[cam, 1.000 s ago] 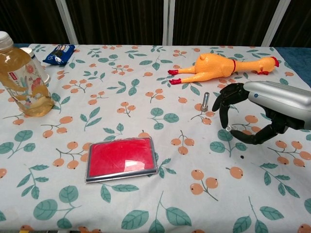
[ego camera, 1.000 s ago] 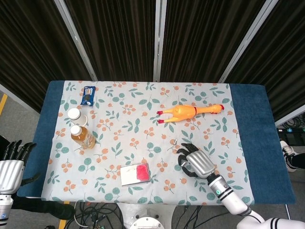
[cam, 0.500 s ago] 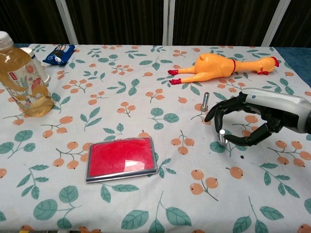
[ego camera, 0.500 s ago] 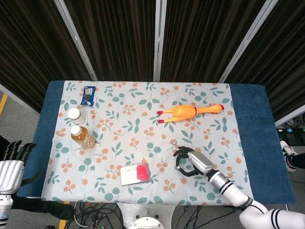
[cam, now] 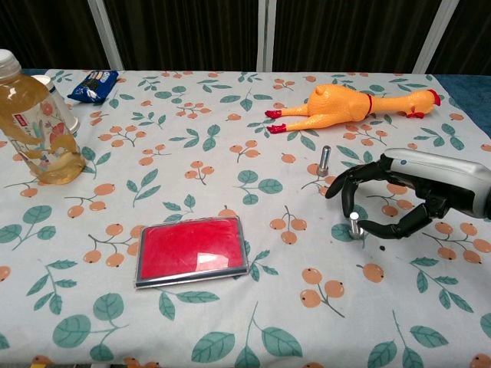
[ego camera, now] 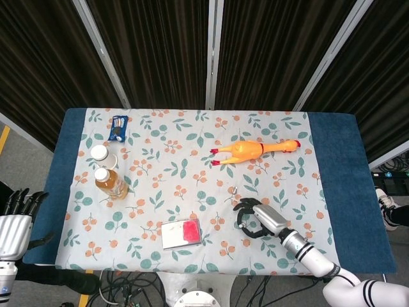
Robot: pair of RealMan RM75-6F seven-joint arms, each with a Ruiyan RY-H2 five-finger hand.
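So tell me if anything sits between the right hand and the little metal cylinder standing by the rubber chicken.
Nothing visible does. The right hand hovers just in front of the upright metal cylinder, with only bare tablecloth between them. A second small metal piece sits between its thumb and fingertip.

right hand (cam: 399,201): black jointed fingers, smooth silver back shell
right wrist: silver cylinder with a small green light, black ring behind it
right arm: white casing with black bands, at 5 o'clock in the head view
left hand (ego camera: 15,220): black fingers, silver-grey ribbed back, at 8 o'clock
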